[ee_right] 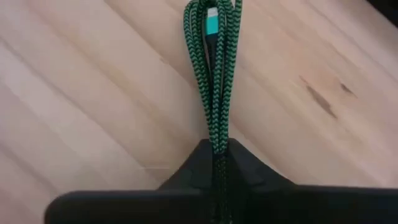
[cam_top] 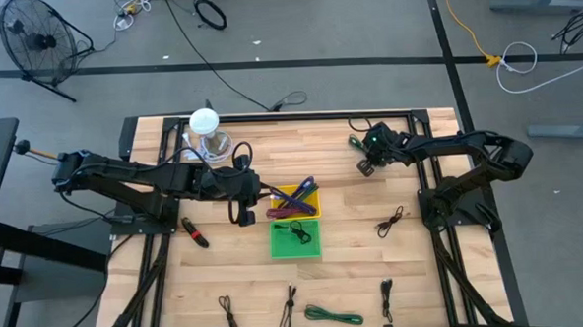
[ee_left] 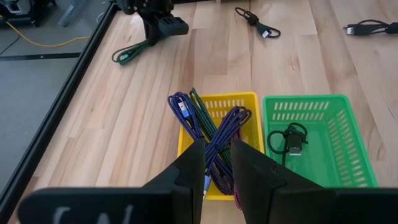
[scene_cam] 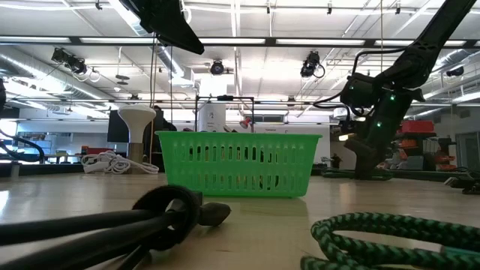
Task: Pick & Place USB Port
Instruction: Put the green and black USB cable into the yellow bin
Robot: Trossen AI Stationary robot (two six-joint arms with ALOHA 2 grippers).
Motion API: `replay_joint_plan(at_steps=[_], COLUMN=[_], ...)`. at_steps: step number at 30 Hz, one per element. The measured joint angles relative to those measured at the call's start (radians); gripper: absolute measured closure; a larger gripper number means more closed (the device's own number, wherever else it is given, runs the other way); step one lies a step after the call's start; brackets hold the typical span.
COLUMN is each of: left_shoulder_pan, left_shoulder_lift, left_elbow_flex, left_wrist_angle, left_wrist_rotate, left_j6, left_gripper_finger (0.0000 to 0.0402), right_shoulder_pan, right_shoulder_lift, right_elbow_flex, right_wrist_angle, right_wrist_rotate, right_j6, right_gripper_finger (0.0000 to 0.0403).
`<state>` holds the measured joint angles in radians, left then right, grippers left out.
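High view: the right gripper sits over the far right part of the light wooden desk, while the left gripper is just beside the yellow plastic basket holding purple braided cables; the green plastic basket touches it on the near side and holds a black coiled cable. Low view: the green basket stands mid-desk, with a black cable and a green braided cable in the foreground; the right arm hangs at the right. Left wrist view: the left jaws stand slightly apart above the yellow basket, holding nothing visible. Right wrist view: the right jaws are closed on a green braided USB cable, its looped strands and teal plug extending over the desk boards.
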<state>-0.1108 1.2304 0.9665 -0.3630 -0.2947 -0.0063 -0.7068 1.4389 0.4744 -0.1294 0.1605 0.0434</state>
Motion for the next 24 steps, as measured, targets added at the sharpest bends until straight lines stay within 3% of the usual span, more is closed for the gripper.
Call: replay_joint_plan(at_steps=[8,13,18,24], left_shoulder_pan=[0.0,0.003,0.003,0.003], left_shoulder_lift=[0.0,0.0,0.0,0.001], left_elbow_flex=[0.0,0.0,0.0,0.0], left_wrist_angle=[0.0,0.0,0.0,0.0], left_wrist_rotate=[0.0,0.0,0.0,0.0], left_j6=[0.0,0.0,0.0,0.0], left_gripper_finger=[0.0319,0.0319,0.0319,0.0319], right_shoulder_pan=[0.014,0.052,0.118,0.237], right_shoulder_lift=[-0.03,-0.114,-0.199,-0.283], right_elbow_flex=[-0.002,0.036,0.09,0.134], right_wrist_angle=[-0.005,-0.109,-0.206,-0.207], right_wrist_rotate=[-0.055,-0.105,-0.105,-0.198], right_j6=[0.013,0.02,0.062,0.156], right_gripper_finger=[0.0393,0.0393,0.0393,0.0393])
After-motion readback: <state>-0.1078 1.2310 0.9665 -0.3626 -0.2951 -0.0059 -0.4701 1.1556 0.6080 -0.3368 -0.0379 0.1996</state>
